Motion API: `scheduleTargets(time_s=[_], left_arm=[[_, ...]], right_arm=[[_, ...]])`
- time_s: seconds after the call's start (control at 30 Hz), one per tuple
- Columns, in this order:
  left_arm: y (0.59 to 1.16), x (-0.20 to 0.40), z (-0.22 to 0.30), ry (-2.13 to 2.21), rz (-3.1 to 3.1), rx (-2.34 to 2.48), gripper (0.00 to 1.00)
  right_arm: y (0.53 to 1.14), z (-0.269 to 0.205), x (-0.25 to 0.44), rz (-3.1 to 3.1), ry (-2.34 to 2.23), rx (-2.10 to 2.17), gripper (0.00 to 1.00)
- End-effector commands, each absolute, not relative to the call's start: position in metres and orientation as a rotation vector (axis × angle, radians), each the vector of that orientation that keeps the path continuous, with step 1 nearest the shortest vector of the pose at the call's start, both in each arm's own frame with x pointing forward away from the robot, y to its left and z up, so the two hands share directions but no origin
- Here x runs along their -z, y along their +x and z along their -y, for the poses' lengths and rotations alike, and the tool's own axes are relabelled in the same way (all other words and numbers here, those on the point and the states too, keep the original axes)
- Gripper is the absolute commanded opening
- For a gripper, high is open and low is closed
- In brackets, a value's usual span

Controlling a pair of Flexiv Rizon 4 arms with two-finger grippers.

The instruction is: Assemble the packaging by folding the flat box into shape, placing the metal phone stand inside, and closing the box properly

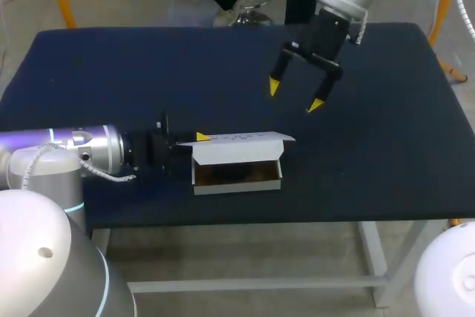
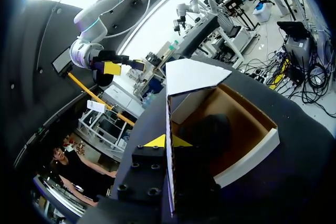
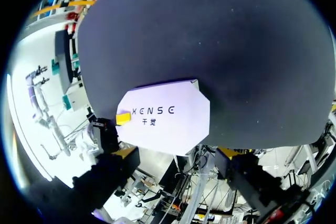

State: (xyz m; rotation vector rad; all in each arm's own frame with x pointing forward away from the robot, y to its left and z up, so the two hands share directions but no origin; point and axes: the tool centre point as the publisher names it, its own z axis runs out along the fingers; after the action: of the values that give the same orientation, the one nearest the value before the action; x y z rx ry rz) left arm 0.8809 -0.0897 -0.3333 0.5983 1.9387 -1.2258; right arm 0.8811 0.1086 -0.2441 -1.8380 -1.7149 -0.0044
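While my left gripper point(image 2: 169, 141) pinches the white box point(image 1: 237, 178) lower centre, dark print on lid point(image 1: 245, 137), right gripper point(image 1: 295, 96) upper right, spread, empty.

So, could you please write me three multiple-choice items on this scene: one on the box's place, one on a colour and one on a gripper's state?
1. Where on the dark blue table does the white cardboard box lie?
A. At the far edge
B. Near the near edge, at the left gripper
C. At the far right corner

2. What colour is the box's inside?
A. Brown
B. Green
C. Red

3. How is the right gripper?
A. Shut on the box
B. Open and empty, above the table
C. Lying flat on the table

Answers:
1 B: the head view shows it by the near edge.
2 A: the left wrist view shows brown board.
3 B: its yellow tips stand apart with nothing between them.
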Motion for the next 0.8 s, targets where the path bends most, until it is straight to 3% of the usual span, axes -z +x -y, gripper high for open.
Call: scheduleTargets(time_s=[0.03,0.37,0.4,0.47,0.53,0.8], left_arm=[[0.881,0.339,0.092,0.599,-1.921,1.223,0.0],[0.882,0.344,0.093,0.626,-1.903,1.207,0.0],[0.882,0.344,0.093,0.631,-1.896,1.206,0.0],[0.882,0.345,0.093,0.634,-1.893,1.207,0.0],[0.881,0.345,0.092,0.643,-1.882,1.207,0.0],[0.881,0.347,0.092,0.662,-1.868,1.212,0.0]], right_arm=[[0.88,-0.108,0.244,1.716,-1.839,0.006,1.0],[0.871,-0.113,0.262,1.757,-1.779,-0.043,0.99],[0.87,-0.113,0.265,1.755,-1.776,-0.049,0.83],[0.869,-0.113,0.269,1.758,-1.768,-0.056,0.7],[0.867,-0.113,0.273,1.765,-1.76,-0.067,0.5],[0.862,-0.113,0.288,1.811,-1.724,-0.086,0.47]])
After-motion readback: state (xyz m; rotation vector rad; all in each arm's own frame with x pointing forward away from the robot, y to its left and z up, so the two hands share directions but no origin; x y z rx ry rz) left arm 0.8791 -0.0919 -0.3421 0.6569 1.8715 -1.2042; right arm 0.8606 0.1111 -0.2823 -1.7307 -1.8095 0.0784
